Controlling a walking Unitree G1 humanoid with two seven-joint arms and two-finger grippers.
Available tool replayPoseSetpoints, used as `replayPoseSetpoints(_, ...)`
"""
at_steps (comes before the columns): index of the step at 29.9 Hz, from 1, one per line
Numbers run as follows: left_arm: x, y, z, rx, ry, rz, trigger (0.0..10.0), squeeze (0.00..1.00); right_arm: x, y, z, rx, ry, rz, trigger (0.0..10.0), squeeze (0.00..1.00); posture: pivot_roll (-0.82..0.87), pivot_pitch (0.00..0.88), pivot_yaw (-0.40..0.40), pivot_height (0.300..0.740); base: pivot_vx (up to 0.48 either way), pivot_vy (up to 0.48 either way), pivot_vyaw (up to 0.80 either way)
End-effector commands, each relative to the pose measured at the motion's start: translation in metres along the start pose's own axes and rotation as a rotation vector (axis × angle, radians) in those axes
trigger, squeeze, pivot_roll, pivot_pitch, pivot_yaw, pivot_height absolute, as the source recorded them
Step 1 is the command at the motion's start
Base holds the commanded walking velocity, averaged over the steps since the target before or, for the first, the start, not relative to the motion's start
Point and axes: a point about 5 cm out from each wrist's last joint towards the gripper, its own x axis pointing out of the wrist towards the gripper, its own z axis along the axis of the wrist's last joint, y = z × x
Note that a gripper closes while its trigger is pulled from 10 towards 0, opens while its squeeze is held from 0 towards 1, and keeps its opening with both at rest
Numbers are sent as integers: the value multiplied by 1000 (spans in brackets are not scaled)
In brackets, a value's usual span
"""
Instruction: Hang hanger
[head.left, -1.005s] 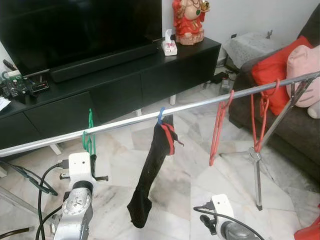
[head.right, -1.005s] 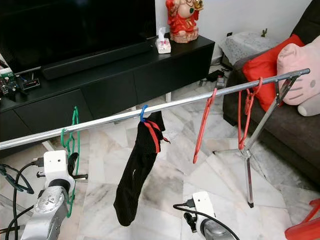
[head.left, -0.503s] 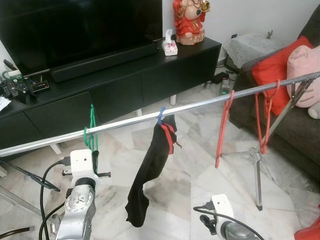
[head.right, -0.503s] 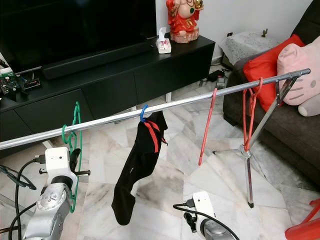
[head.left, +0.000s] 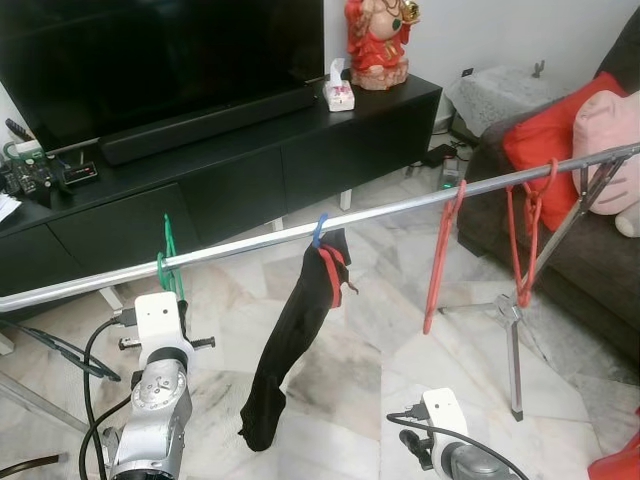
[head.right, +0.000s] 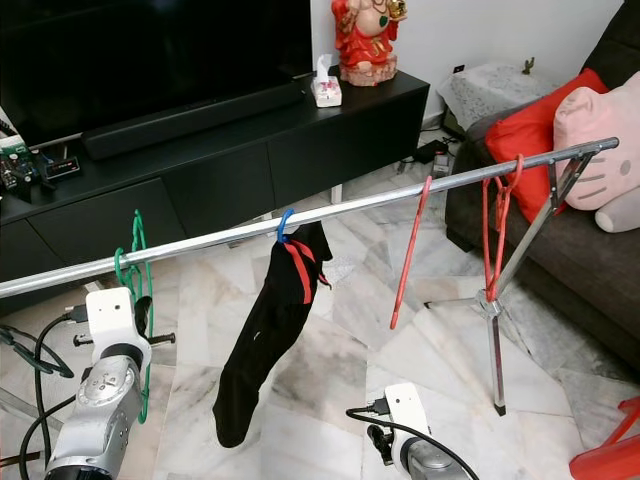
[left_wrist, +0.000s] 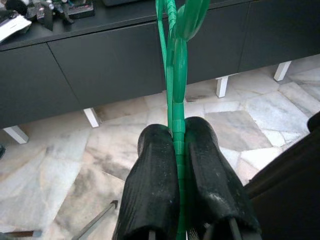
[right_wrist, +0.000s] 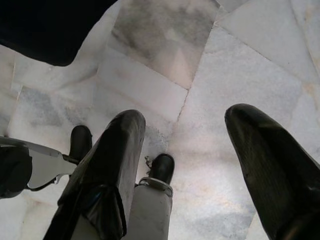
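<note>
**Mia:** While the left gripper (left_wrist: 176, 145) squeezes its two black fingers (left_wrist: 152, 165) tight on the green hanger (head.right: 132, 262), where does the hanger go?

**Sam:** It goes straight up from between the fingers. Its hook is at the silver rail (head.left: 380, 210), right above the fingers. I think the hook is over the rail, but I cannot tell if it is resting on it.

**Mia:** So which step is this?

**Sam:** I think it is the hanging step, close to the end. The hook has to sit on the rail by itself.

**Mia:** What comes next?

**Sam:** My guess is the arm should go down a little until the rail holds the hook. Then the fingers should let go, and the arm should pull away slowly so it does not knock the hanger off.

**Mia:** What else is on the rail?

**Sam:** A black cloth (head.left: 292, 345) hangs on a blue hook well off to the side of the fingers. Two red hangers (head.left: 440, 255) hang farther along.

**Mia:** And the other arm?

**Sam:** The right gripper (right_wrist: 182, 135) hangs low over the marble floor (right_wrist: 260, 65). Its fingers are spread apart and hold nothing.
</note>
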Motion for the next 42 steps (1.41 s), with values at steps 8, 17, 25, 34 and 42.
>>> replayPoseSetpoints(8,8,-1,-1,14,66,9,10000,0,0,2,1,2,6,10,10000,0,-61,0,26,732,0,0,0)
replayPoseSetpoints(17,9,-3,-8,28,138,26,10000,0,1,2,1,6,7,13,10000,0,-60,0,26,732,0,0,0)
replayPoseSetpoints(25,7,1,-9,32,133,27,10000,0,1,2,1,6,7,15,10000,0,-59,0,26,732,0,0,0)
replayPoseSetpoints(34,5,1,-5,52,94,11,10000,1000,1,2,1,5,7,15,10000,0,-60,0,27,732,0,0,0)
replayPoseSetpoints(42,-3,-4,3,72,34,-13,10000,1000,1,2,1,1,7,19,10000,0,-53,0,24,732,0,0,0)
